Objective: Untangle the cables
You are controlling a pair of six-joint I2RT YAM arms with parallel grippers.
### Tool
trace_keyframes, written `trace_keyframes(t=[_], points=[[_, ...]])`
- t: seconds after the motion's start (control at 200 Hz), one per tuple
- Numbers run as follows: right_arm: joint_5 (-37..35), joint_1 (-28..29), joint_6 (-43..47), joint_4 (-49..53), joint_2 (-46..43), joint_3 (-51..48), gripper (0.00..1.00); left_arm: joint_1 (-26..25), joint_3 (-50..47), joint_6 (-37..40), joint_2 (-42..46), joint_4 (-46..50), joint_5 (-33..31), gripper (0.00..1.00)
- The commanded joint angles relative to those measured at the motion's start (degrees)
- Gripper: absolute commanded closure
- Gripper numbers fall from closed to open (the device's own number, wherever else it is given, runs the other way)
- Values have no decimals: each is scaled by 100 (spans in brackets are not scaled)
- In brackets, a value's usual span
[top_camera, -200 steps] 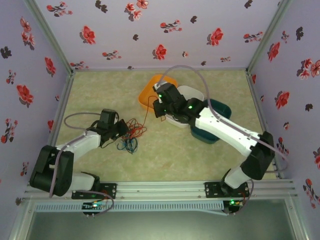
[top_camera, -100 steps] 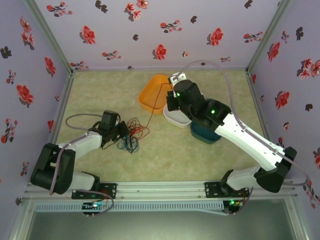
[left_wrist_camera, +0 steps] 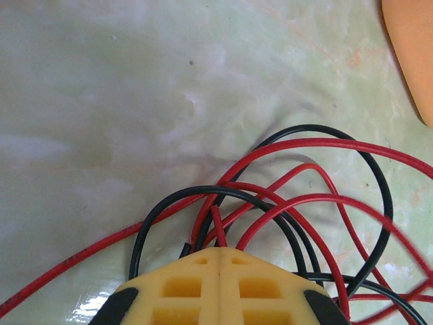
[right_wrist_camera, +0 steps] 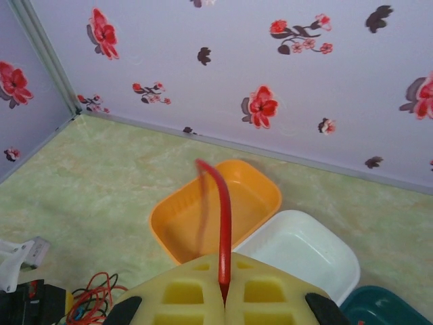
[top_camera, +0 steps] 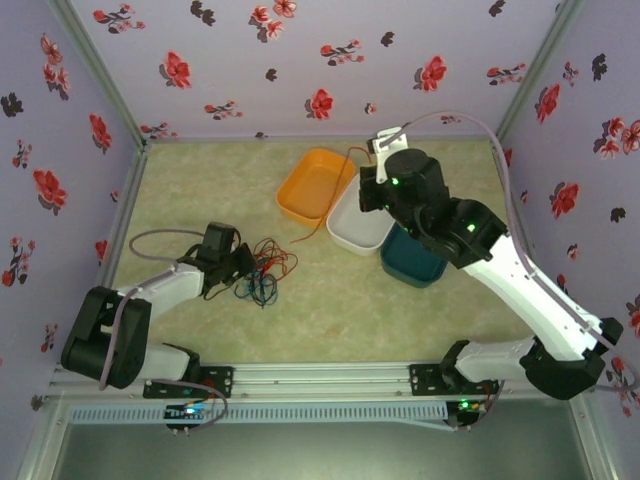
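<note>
1. Red is the one making progress: a single red cable is clamped in the right hand, whose yellow fingers are closed tight on it. That hand is lifted up over the white tray, and the cable hangs as one long strand from there, its lower end clear of the pile.
2. The rest of the cables sit in a loose heap on the green surface, near the left side and well apart from the trays.
3. The left hand is down on that heap with its fingers shut. At least one red strand goes in between them, and it looks like a black cable might too, but I can't tell for sure.
4. So I'd call it early to mid. One red strand is fully drawn out of the mess, with its far end clear of the heap.
5. What's left is most of it:
   - Red and black loops cross over each other right in front of the left hand.
   - A blue cable is bunched at the near edge of the heap.
   - Nothing is lying on its own yet.
</note>
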State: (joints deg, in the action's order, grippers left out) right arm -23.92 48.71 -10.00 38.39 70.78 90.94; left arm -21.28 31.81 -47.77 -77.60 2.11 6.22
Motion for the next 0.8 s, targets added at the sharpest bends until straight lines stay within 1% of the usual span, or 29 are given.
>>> trace_keyframes(t=[0.0, 0.175, 0.28, 0.315, 0.535, 0.73, 0.795], points=[[-321, -87, 60, 473, -228, 315, 100, -28, -54, -97, 140, 9, -161, 100], [-552, -244, -167, 1006, -372, 523, 100, -29, -61, -97, 164, 34, -211, 100], [-819, -377, -366, 1388, -384, 659, 100, -28, -69, -101, 189, 35, -213, 100], [-944, -428, -447, 1492, -396, 679, 100, -32, -69, -101, 209, 35, -221, 99], [-1418, -864, -751, 1885, -403, 616, 100, -24, -35, -97, 408, 114, -234, 81], [-1412, -1333, -910, 1988, -364, 420, 100, -27, 21, -75, 711, 311, -263, 64], [-1297, -1480, -959, 1997, -339, 350, 100, -21, 31, -62, 843, 397, -297, 58]])
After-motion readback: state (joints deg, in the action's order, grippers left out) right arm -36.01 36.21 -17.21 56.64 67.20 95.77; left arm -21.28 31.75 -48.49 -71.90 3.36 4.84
